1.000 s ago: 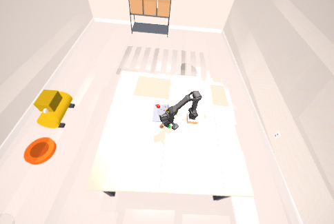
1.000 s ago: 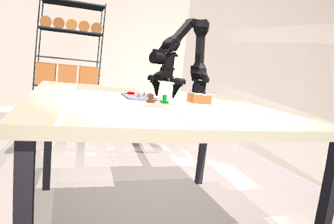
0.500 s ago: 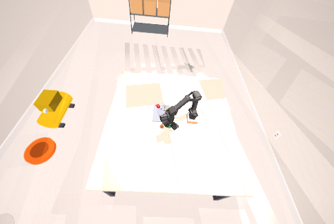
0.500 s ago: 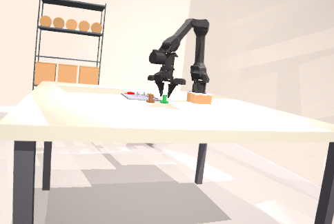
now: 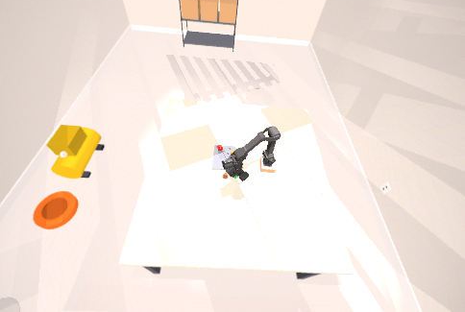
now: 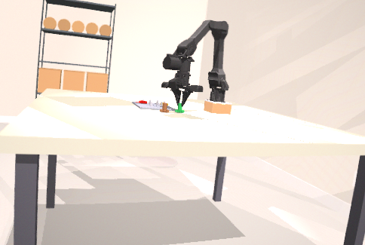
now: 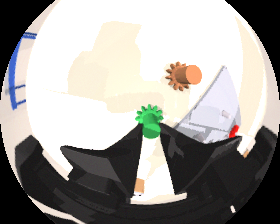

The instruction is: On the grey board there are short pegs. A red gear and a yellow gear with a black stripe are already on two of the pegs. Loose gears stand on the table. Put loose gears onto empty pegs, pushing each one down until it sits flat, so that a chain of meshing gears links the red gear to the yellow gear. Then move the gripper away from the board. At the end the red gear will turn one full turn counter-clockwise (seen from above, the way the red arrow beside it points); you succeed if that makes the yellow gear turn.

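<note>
My gripper is shut on the upright handle of the green gear. The green gear stands upright at table height, beside the board. The brown gear stands upright on the table, to the left of the green one in the exterior view and beyond it in the wrist view. The grey board bears short pegs and the red gear. The yellow gear is mostly hidden by the arm in the top view.
The arm's orange base block stands on the table, to the right of the gripper in the top and exterior views. The brown gear is close to the green gear and the board's near edge. The forearm hangs over part of the board in the top view.
</note>
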Tool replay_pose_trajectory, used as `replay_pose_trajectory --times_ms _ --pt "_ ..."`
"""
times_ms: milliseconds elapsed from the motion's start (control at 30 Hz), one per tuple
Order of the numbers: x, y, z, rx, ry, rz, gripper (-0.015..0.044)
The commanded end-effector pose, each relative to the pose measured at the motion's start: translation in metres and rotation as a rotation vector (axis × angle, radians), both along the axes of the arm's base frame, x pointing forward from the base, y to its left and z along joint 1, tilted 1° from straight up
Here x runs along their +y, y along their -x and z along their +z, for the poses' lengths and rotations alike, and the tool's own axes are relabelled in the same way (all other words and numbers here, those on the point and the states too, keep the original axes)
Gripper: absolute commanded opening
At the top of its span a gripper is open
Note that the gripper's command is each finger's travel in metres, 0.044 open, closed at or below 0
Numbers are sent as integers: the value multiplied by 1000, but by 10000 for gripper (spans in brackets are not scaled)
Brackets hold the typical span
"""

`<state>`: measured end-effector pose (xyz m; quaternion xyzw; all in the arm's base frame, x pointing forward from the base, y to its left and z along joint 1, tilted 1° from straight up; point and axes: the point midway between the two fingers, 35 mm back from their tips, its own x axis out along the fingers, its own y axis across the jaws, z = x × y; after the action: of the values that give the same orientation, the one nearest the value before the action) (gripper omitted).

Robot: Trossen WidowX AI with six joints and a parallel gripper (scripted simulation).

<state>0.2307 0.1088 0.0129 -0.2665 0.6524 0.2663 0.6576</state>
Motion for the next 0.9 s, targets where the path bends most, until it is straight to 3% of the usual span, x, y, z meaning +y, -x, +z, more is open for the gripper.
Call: replay_pose_trajectory --times_ms 0,867 --pt "1 -4 9 -8 -2 3 0" --pt "1 -14 68 -9 -2 3 0"
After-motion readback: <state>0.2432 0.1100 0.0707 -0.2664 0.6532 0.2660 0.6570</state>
